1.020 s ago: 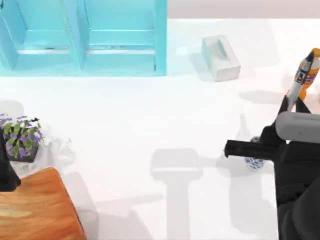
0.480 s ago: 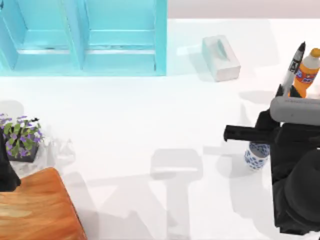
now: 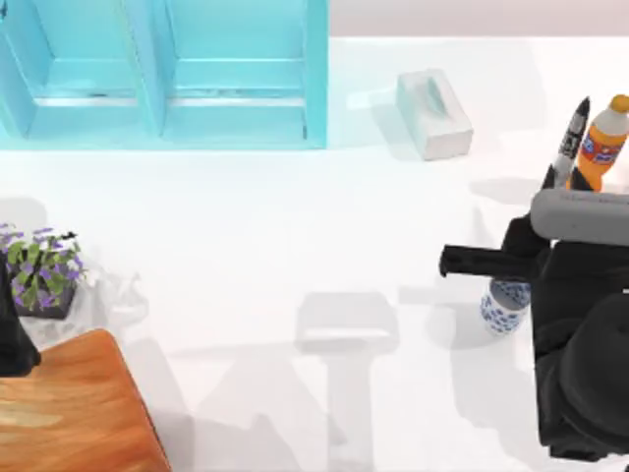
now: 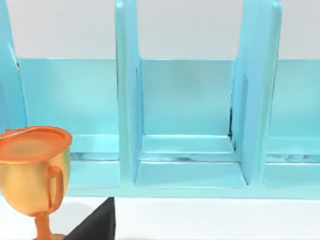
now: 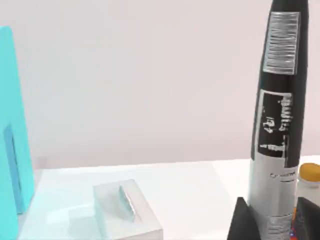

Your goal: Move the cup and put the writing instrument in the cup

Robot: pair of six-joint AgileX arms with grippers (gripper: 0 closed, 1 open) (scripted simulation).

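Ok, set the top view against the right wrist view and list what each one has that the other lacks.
Top view alone: the cup standing on the table beside the right arm, the potted plant, the wooden board and the left arm parked at the left edge. Right wrist view alone: the marker's label print. Shared: the marker, the tissue box, the orange bottle and the blue shelf.
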